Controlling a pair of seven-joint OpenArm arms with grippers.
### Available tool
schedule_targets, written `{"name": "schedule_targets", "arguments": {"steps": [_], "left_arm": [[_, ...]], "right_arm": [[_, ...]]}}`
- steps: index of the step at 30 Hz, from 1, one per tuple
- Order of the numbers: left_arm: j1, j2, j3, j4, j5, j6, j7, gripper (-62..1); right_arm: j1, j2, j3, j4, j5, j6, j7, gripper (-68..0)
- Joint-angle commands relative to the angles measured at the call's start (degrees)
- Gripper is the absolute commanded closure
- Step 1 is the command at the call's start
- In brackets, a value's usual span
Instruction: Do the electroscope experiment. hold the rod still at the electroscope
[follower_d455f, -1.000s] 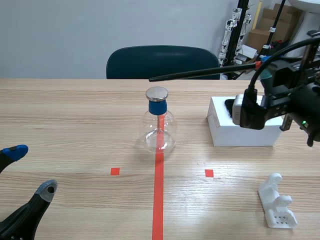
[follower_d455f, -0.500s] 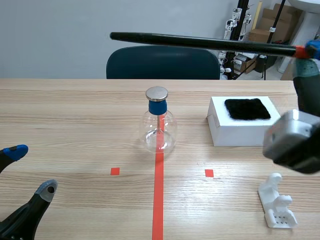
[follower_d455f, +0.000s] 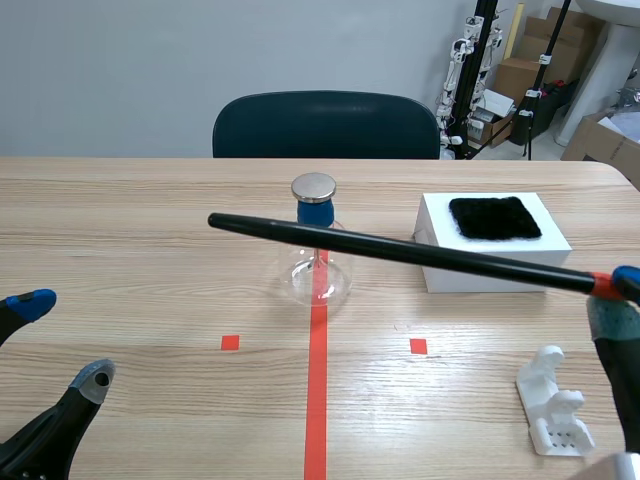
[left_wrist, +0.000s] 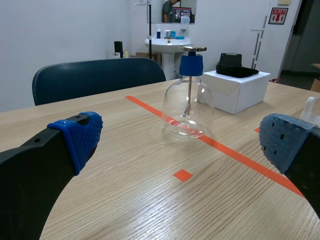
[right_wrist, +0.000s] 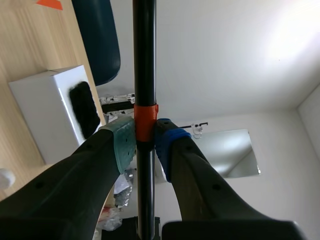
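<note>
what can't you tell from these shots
Scene view: whether the rod touches the electroscope; it crosses in front of the neck, depth unclear.
Right wrist view: rod tip cut off by the edge.
Scene view: right gripper mostly cut off by the edge.

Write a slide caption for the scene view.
The right hand holds a black rod across the front of the glass flask, near a white box.

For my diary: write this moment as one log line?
right gripper: shut on rod | rod: crosses before electroscope, not touching | left gripper: open
</note>
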Motion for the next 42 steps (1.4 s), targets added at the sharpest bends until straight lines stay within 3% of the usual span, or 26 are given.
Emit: {"name": "schedule_targets", "arguments": {"steps": [1, 6, 19, 42], "left_arm": [[-0.28, -0.04, -0.2, 0.63, -0.42, 0.13, -0.83, -62.3], [-0.28, -0.04, -0.2, 0.63, -0.42, 0.13, -0.83, -62.3], [-0.28, -0.04, -0.2, 0.63, -0.42, 0.13, -0.83, -62.3], [-0.28, -0.04, -0.2, 0.63, -0.42, 0.13, -0.83, -62.3]], "right_arm": [[-0.74, 0.31, 0.04, 0.28, 0.2, -1.4, 0.46, -6.8], [-2.67, 0.31, -0.35, 0.28, 0.33, -0.22, 0.83, -6.8], [-2.89, 0.31, -0.98, 0.28, 0.98, 9.79, 1.27, -6.8], [-2.89, 0.31, -0.98, 0.28, 1.53, 10.86, 3.78, -6.8]]}}
